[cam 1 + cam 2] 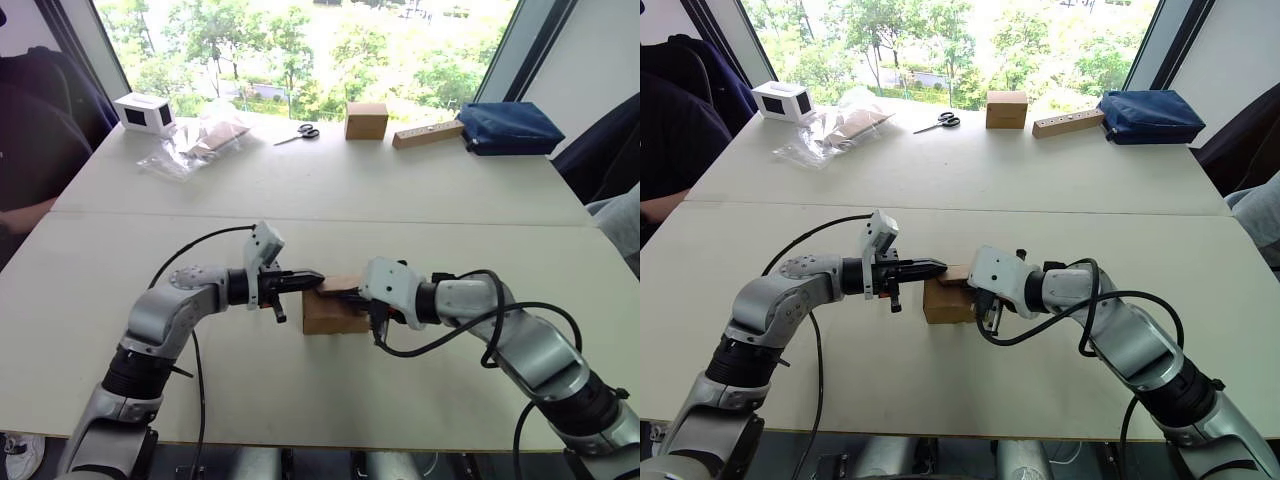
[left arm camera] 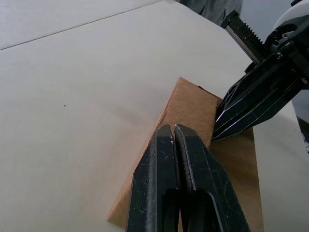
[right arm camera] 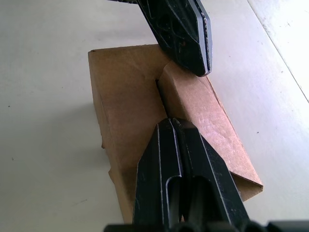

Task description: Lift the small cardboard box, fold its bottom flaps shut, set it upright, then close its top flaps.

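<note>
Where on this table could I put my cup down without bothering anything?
The wide bare stretch between the small cardboard box and the scissors is free. The far edge is crowded: white box, plastic bags, cube-like box, wooden block, blue pouch.

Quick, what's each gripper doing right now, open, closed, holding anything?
Left gripper: shut, holding nothing, tips on the small cardboard box.
Right gripper: shut, holding nothing, tips over the top flaps.

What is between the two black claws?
The left gripper and right gripper meet over the small box; just its folded top flaps lie between, per the right wrist view.
</note>
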